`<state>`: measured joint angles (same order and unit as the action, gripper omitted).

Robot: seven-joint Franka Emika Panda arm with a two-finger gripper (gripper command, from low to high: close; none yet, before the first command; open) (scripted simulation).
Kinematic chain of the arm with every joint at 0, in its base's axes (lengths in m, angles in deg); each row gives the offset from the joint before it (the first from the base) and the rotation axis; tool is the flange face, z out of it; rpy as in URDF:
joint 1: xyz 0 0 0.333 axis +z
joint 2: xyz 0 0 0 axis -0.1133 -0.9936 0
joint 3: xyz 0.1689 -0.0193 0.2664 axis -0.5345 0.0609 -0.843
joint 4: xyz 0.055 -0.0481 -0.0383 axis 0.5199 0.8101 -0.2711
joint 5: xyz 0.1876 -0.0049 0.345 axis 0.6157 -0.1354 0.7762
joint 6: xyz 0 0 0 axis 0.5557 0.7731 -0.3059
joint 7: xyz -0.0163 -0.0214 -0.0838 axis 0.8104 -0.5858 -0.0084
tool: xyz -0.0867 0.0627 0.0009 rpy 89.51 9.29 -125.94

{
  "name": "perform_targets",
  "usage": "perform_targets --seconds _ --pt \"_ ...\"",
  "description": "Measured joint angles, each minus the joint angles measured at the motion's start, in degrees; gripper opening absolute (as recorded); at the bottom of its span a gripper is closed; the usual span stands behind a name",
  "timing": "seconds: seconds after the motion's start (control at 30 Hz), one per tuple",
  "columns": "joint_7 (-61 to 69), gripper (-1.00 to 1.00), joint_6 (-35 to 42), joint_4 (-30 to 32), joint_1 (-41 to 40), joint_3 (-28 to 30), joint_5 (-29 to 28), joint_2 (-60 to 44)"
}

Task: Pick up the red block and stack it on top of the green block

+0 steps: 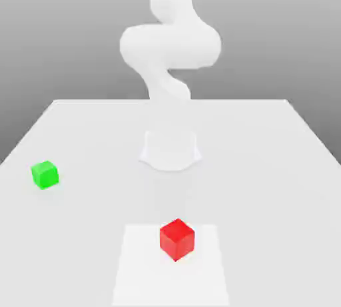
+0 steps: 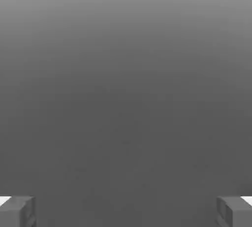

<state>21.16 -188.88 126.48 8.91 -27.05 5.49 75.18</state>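
Note:
The red block (image 1: 177,238) rests on a paler square patch of the white table (image 1: 266,166), near the front edge at the middle. The green block (image 1: 44,174) sits alone on the table toward the exterior view's left, well apart from the red one. In the hand view my gripper (image 2: 126,211) is open: its two grey fingertips (image 2: 17,211) stand far apart with nothing between them, against plain grey background. The white arm (image 1: 170,46) rises from its base at the table's middle back.
The arm's round base (image 1: 170,150) stands behind the red block. A paler square mat (image 1: 133,272) lies under the red block at the table's front.

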Motion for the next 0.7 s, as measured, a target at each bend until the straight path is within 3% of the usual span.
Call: perform_targets --seconds 0.33,0.7 --pt "16.0 0.00 -7.7 8.3 8.9 9.2 7.1 -14.6" --pt "30.4 0.00 -16.3 17.4 14.8 12.2 10.8 -30.4"
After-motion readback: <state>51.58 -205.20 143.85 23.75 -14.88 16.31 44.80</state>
